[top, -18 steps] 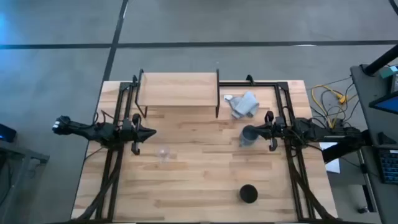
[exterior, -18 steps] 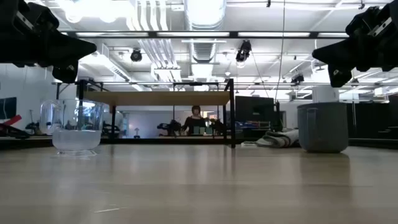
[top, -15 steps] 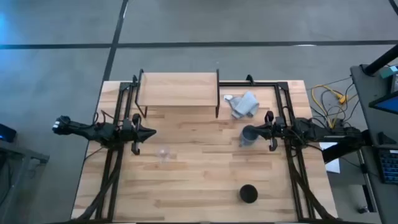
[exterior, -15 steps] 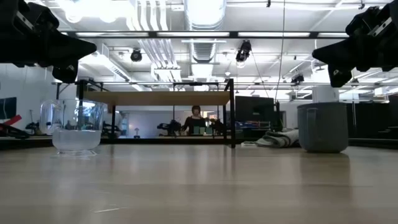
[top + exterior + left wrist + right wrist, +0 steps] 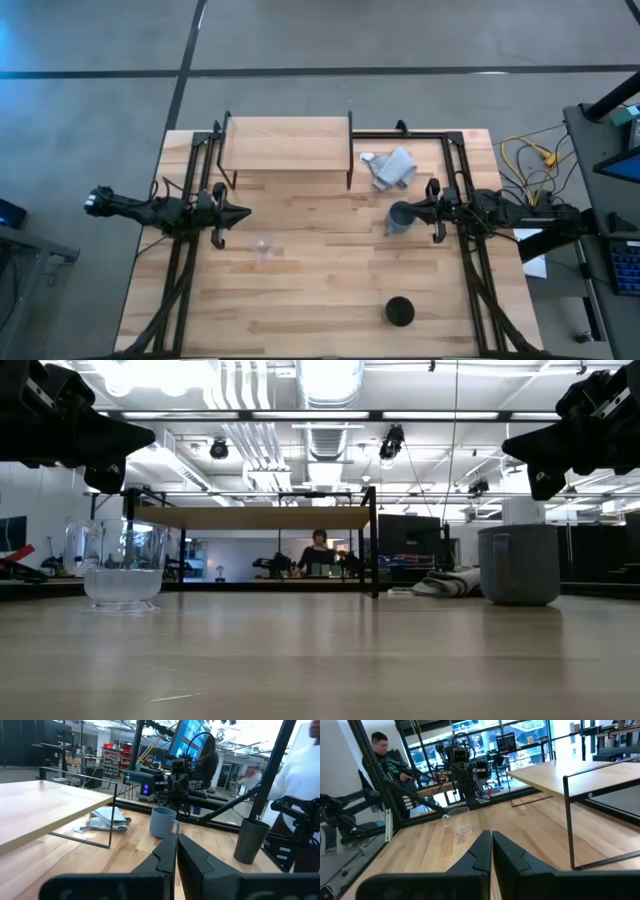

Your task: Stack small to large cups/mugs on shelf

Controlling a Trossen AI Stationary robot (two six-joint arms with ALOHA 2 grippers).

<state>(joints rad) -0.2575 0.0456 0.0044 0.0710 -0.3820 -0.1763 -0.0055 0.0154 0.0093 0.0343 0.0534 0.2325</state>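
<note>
The left gripper (image 5: 243,212) hangs above the left side of the light butcher-block wooden desk (image 5: 320,300), its two dark fingers (image 5: 165,857) pressed together with nothing between them. The right gripper (image 5: 408,212) hangs over the right side, pointing inward toward the left one; its fingers (image 5: 482,852) are likewise closed on nothing.

The small clear glass cup (image 5: 264,246) stands upright on the desk, near the left gripper and a little toward the front edge, apart from the fingers. In the low view it sits on the left (image 5: 122,564), below the dark bulk of the left arm.

The mid-sized blue-grey mug with a handle (image 5: 399,217) stands upright just beside the tip of the right gripper; whether they touch cannot be told from above. In the low view the mug (image 5: 518,564) rests on the desk with the arm above it.

The tall black cylindrical cup (image 5: 399,312) stands by itself near the front of the desk, on the right, well apart from both grippers.

The low light-wood shelf on thin black metal legs (image 5: 286,145) stands at the back of the desk, left of centre, with nothing on top of it. A crumpled light grey cloth (image 5: 390,168) lies just to the right of the shelf.
</note>
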